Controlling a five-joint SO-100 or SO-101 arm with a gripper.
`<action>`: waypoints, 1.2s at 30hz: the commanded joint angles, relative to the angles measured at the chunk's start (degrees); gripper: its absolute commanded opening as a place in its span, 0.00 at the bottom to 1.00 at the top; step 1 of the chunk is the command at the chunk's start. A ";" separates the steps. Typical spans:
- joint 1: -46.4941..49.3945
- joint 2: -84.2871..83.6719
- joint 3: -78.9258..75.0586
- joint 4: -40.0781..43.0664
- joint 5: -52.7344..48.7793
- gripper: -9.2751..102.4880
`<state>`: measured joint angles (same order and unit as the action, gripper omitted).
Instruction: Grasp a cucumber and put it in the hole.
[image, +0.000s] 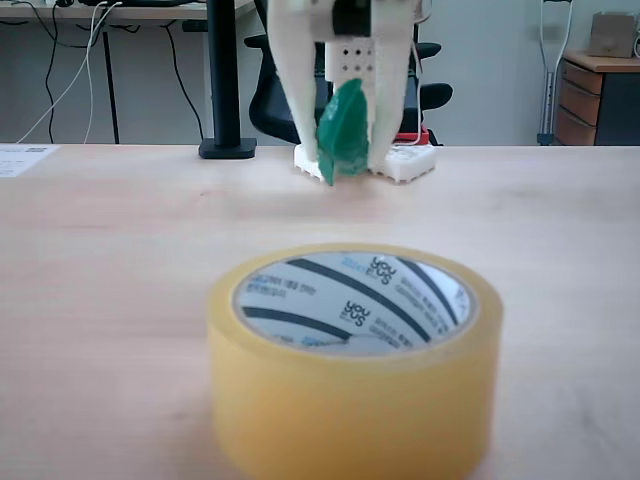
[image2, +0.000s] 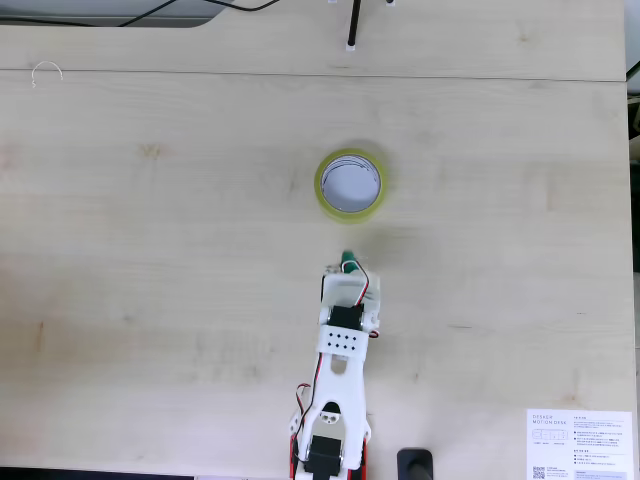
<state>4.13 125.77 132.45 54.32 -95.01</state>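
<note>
Seen low across the desk (image: 100, 260): white hand (image: 347, 168) hanging down from the top edge, fingers clenched on the cucumber (image: 343, 132); dark green and glossy, that piece, tilted between the two white fingers, lower tip poking out near the fingertips; held clear above the desk surface, well behind the tape roll (image: 355, 400); roll large and blurred in the foreground, yellowish-tan wall, lying flat on the desk; the hole (image: 352, 305) facing up, inner core white with dark stripes and small print; nothing visible inside it beyond the core; behind the hand, a white base block (image: 412, 162), a black pole (image: 224, 80) on a foot, a black office chair (image: 430, 95), a wooden drawer unit (image: 590, 100) at the right, and cables hanging at the left.

Seen from above: arm (image2: 340, 400) reaching up the picture from the bottom edge, white with a black servo and red wires; hand (image2: 348, 262) at its upper end, a small sliver of the green cucumber (image2: 347, 259) showing just past the wrist; tape roll (image2: 351, 184) ahead of the hand, near but apart, with bare desk (image2: 150, 250) between them; hole (image2: 352, 183) round and pale inside; printed paper sheet (image2: 579, 443) lying at the lower right corner.
</note>
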 joint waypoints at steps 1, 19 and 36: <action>0.26 2.37 -9.05 2.37 0.53 0.14; -0.79 -21.97 -39.64 4.04 0.44 0.13; -1.85 -45.35 -61.88 4.04 0.53 0.13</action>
<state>2.72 80.51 77.26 58.01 -95.01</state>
